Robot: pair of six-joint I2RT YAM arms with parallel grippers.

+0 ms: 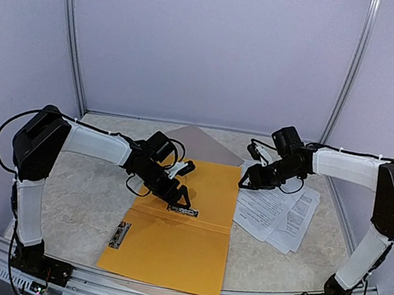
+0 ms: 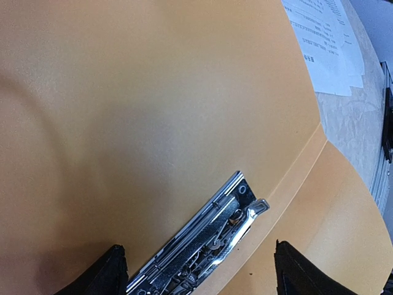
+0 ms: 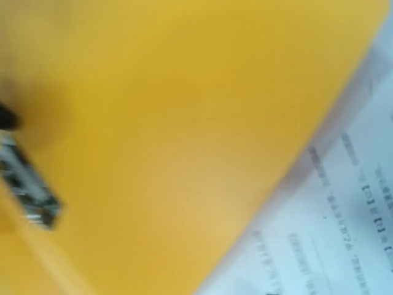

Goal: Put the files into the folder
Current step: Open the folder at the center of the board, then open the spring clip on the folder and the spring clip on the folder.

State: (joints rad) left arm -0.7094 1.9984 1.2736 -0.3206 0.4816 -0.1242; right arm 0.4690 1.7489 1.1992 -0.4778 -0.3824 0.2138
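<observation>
Folder (image 1: 167,253) lies open, files (image 1: 276,210) beside it.

Orange across folder (image 1: 182,255), with silvery metal clip (image 1: 182,210); white with black printed lines on files (image 1: 276,214), right; beige marbled table (image 1: 87,198); grey-brown board (image 1: 199,145), far; lilac walls (image 1: 211,47).

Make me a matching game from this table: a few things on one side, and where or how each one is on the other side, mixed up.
Things:
1. folder
2. files
3. flat board
4. left gripper

Descriptions:
A. white, lying to the right of the orange sheet
B. open, over the metal clip
C. grey-brown, at the far side of the table
D. orange, spread open

Pairs: 1-D, 2-A, 3-C, 4-B.
</observation>
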